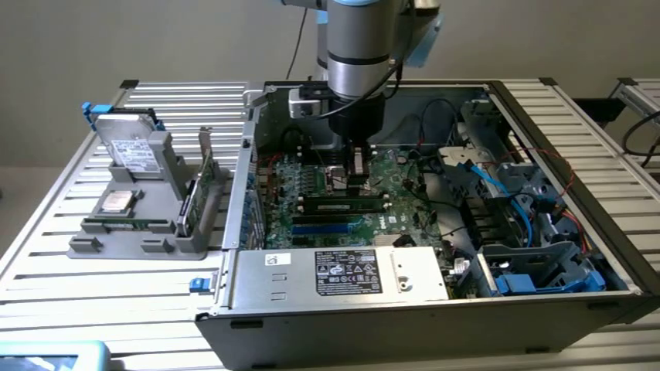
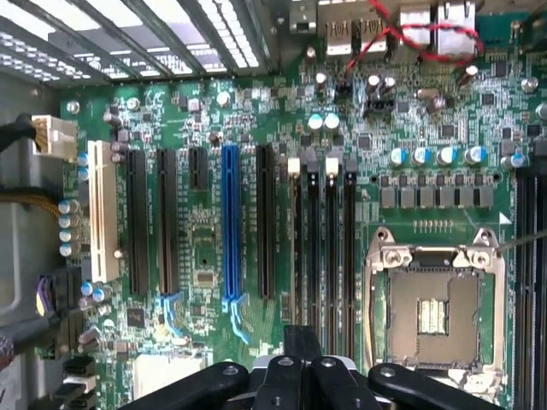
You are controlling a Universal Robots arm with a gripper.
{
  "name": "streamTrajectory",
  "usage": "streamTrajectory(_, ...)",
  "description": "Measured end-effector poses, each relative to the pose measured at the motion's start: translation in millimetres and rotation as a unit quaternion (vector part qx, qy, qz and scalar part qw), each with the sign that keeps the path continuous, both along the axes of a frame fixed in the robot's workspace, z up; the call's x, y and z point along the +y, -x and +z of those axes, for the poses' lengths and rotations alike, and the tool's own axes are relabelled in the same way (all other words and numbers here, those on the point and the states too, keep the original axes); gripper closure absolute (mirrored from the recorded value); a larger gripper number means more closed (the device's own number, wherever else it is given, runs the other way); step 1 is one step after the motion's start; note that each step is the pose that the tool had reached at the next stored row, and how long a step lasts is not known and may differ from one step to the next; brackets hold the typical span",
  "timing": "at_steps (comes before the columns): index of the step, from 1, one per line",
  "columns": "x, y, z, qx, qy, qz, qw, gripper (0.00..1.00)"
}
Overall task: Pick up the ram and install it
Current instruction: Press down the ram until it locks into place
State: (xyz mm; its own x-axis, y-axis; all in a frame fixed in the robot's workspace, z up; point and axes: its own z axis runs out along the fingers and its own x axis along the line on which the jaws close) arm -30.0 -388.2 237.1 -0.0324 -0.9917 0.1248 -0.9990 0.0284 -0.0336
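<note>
**Claw pressed together above the memory slots inside the open computer case**

The claw hung closed, holding nothing, over the green motherboard; the ram already lay seated in a black slot just below it. Judging by this, a half-latched stick could pop loose if pressed unevenly. Loose cables crowded the case's right in the exterior view; a grey holder with spare parts stood on the worktop.

One ram seated in motherboard; one power supply; one pincer.
</note>
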Motion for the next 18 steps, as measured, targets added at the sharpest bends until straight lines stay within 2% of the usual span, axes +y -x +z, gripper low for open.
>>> streamTrajectory(3,0.0,11.8,0.0,-0.0019,0.0001,0.000,1.0000,0.89)
streamTrajectory(7,-0.2,19.7,-1.5,-0.0038,0.0000,0.000,1.0000,0.89)
streamTrajectory(18,-0.3,25.0,-9.9,-0.0047,0.0001,0.000,1.0000,0.89)
